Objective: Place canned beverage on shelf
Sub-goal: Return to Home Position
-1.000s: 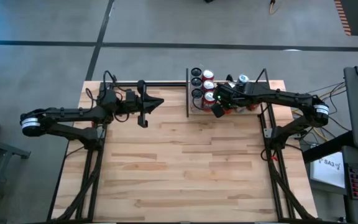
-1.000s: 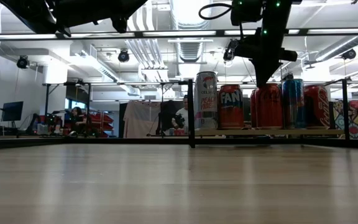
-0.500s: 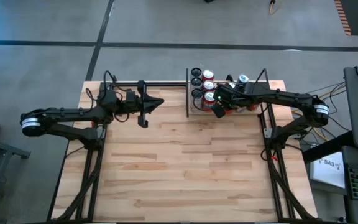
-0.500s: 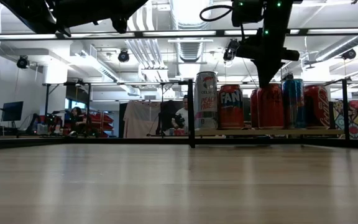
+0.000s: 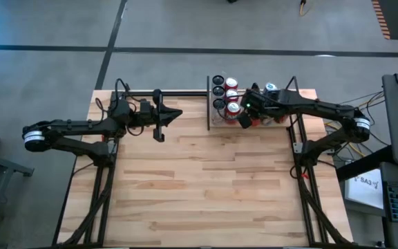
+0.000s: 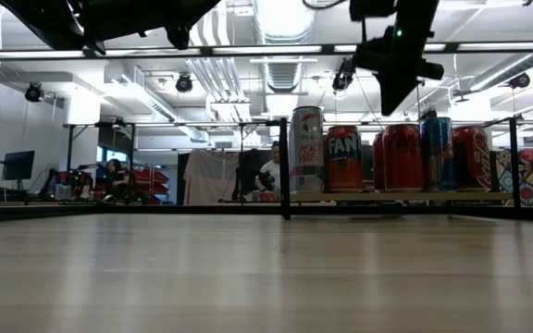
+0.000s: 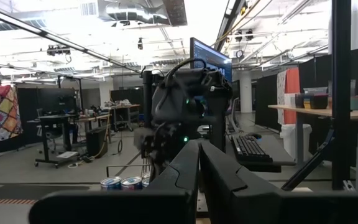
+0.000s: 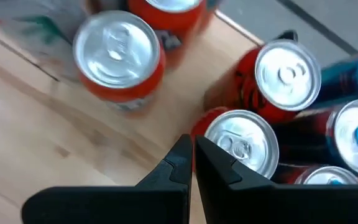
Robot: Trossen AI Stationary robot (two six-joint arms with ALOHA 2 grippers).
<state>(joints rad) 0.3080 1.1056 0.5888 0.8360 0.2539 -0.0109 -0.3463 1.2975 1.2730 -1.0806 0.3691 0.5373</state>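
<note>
The canned beverages (image 6: 402, 157) stand upright in rows on the shelf (image 6: 340, 197) at the table's (image 5: 199, 187) far edge, toward its right corner. The right gripper (image 6: 387, 104) hangs above the shelf's near-edge cans, fingers pressed together, empty. The left gripper (image 7: 199, 149), likewise clenched, waits over the far edge, left of the shelf.

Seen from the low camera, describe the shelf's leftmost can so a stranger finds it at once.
The shelf stands at the table's far side. Its leftmost can, beside the black post, is silver-white and taller than the red cans next to it.
</note>
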